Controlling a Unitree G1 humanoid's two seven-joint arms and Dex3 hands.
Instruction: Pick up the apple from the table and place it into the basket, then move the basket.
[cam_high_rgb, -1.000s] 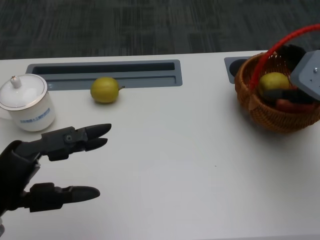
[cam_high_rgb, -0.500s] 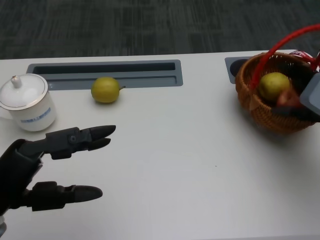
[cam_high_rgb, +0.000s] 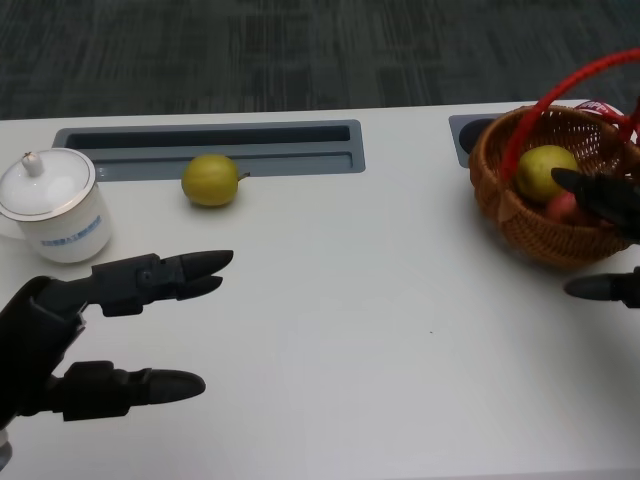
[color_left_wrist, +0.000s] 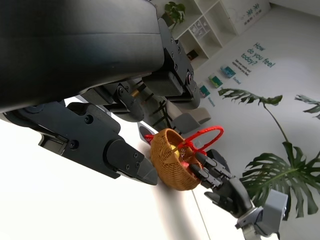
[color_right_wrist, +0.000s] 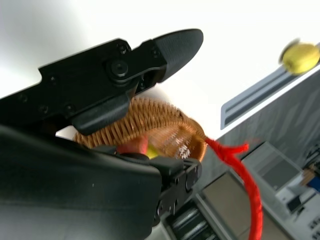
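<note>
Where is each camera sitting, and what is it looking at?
Head view: high on the robot, looking down at the table; left robot hand lower left, right robot hand at the right edge.
Left wrist view: behind the left robot hand, facing across the table at the basket.
Right wrist view: behind the right robot hand, close over the basket.
All three views show the basket.

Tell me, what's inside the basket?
Inside the basket sit a yellow-green fruit and something red beside it. The right hand and the wicker wall hide whatever lies deeper.
</note>
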